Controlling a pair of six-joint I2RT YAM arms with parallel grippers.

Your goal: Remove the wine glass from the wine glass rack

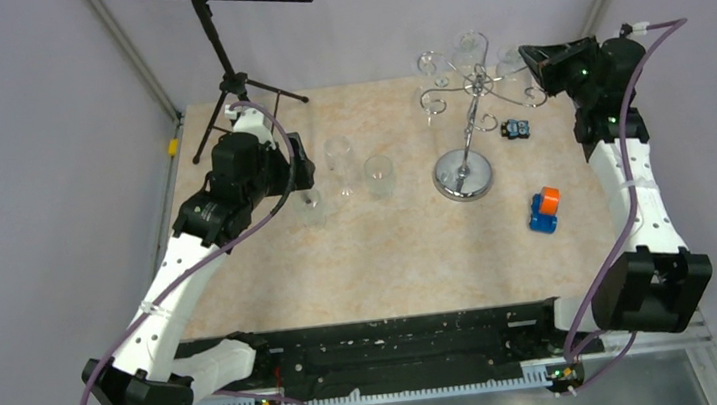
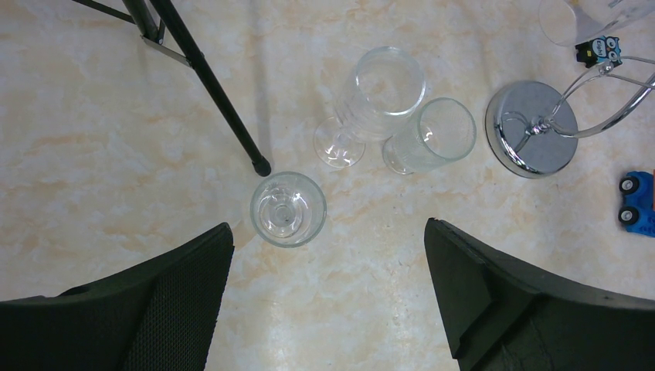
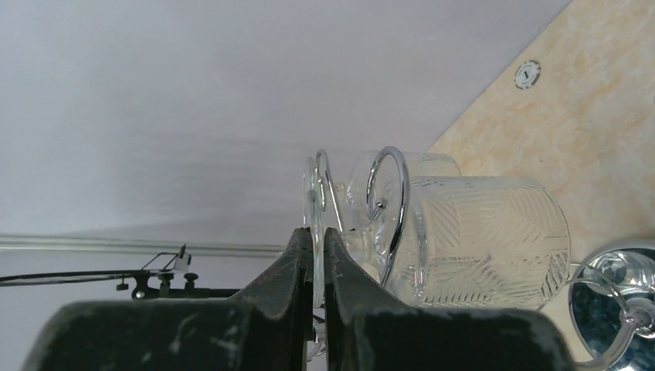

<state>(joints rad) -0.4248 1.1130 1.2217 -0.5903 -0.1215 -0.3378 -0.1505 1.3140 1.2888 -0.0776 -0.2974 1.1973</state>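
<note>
The chrome wine glass rack (image 1: 464, 173) stands at the back right of the table, its scroll arms holding upside-down wine glasses. My right gripper (image 1: 527, 56) is at the rack's right arm. In the right wrist view it (image 3: 318, 236) is shut on the thin foot disc (image 3: 311, 189) of a patterned wine glass (image 3: 487, 239), which hangs in a chrome ring (image 3: 402, 193). My left gripper (image 1: 303, 173) is open and empty above the table, over a clear glass (image 2: 287, 209).
A standing wine glass (image 2: 378, 85) and a tumbler (image 2: 429, 135) are left of the rack's base (image 2: 531, 127). A black music stand (image 1: 231, 75) stands at the back left, with one leg (image 2: 216, 93) near my left gripper. A blue and orange toy (image 1: 544, 210) lies right of the rack.
</note>
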